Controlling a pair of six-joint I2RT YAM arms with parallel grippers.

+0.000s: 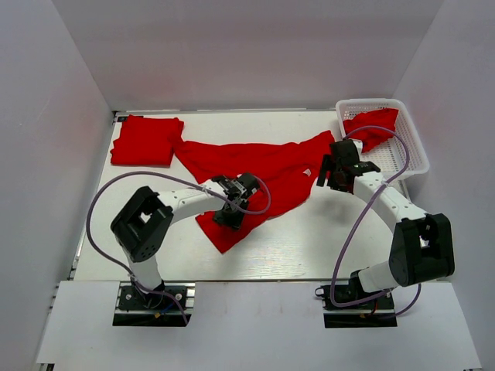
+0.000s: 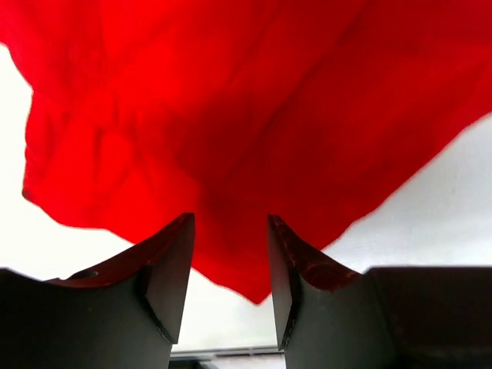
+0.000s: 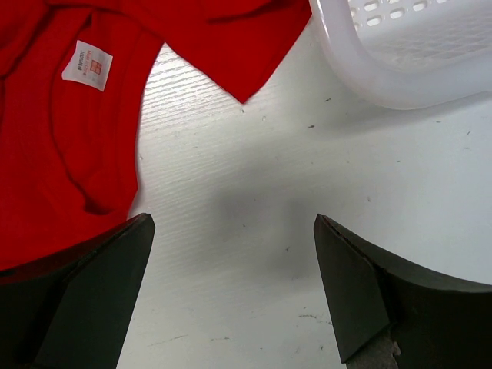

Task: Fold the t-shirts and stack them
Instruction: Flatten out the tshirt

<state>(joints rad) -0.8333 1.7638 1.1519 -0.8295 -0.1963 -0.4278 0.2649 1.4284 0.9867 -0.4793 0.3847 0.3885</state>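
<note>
A: Where does the left gripper (image 2: 229, 220) stand?

B: Low over the near corner of the spread t-shirt (image 1: 263, 166); its fingers are partly apart; the cloth's pointed hem shows in the gap with the white table (image 1: 309, 239) beneath; they do not look pressed onto the cloth.

A: And the right gripper (image 3: 232, 223)?

B: Spread wide over bare table, holding nothing; the spread t-shirt's edge, bearing a white label (image 3: 87, 65), lies to one side of it; the white mesh basket (image 3: 384, 69) is just beyond on the other side.

A: How does that shirt lie?

B: Rumpled and unfolded across the table's middle, between the two arms.

A: Farther back?

B: A folded t-shirt (image 1: 145, 141) lies flat at the far left corner; a crumpled t-shirt (image 1: 371, 127) sits inside the basket at the far right corner.
</note>
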